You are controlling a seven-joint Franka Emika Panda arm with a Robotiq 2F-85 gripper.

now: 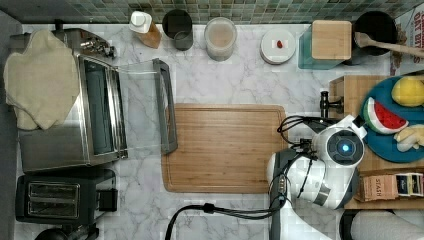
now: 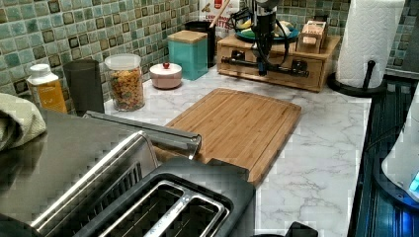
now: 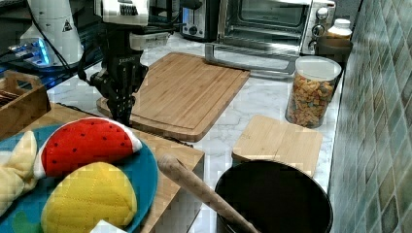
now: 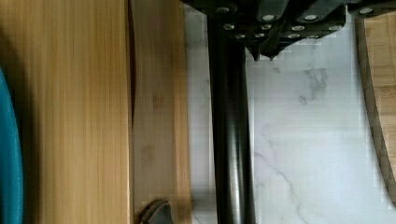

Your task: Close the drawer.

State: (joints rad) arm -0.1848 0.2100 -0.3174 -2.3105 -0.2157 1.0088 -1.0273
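Drawer (image 2: 272,75) front is a plain light-bamboo panel (image 4: 159,116), set low in the wooden box (image 2: 296,52) at the far end of the counter in the left view. A thin dark gap shows between the panel and the box top, and a black bar handle (image 4: 231,140) runs across the front. The claw (image 4: 264,51) sits on the counter side of that bar, touching it. Its fingers are drawn together with nothing between them.

On top of the box, a teal plate (image 3: 145,174) carries a toy watermelon slice (image 3: 85,145) and a yellow quilted fruit (image 3: 87,204). A black pot (image 3: 272,199) holds a wooden spoon (image 3: 194,184), and a clear jar (image 3: 311,92) is full of coloured cereal.

Bare marble (image 4: 308,140) lies between the handle and the cutting board (image 1: 225,147) edge, a narrow strip.
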